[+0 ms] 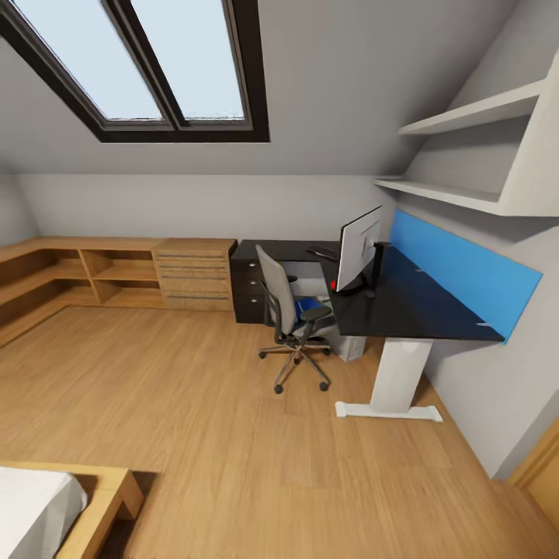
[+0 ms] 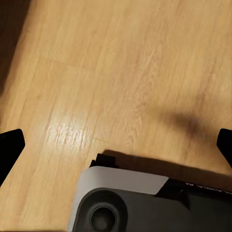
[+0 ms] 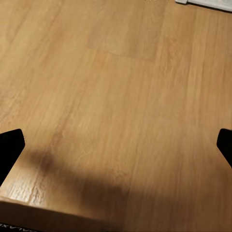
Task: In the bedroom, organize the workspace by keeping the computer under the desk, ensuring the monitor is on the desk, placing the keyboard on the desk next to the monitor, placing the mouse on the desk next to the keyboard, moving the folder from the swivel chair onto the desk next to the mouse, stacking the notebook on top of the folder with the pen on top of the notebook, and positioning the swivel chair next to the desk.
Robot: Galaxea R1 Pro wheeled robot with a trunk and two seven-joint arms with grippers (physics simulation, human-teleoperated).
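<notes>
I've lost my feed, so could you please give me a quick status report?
Left gripper and right gripper open, empty, over wood floor. Wide monitor on black-topped desk. Grey swivel chair at desk. Path open.

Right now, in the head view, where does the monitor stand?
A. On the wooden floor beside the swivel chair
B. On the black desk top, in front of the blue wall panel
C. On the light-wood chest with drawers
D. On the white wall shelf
B. The monitor stands upright on the black top of the desk, with the blue wall panel behind it.
</notes>
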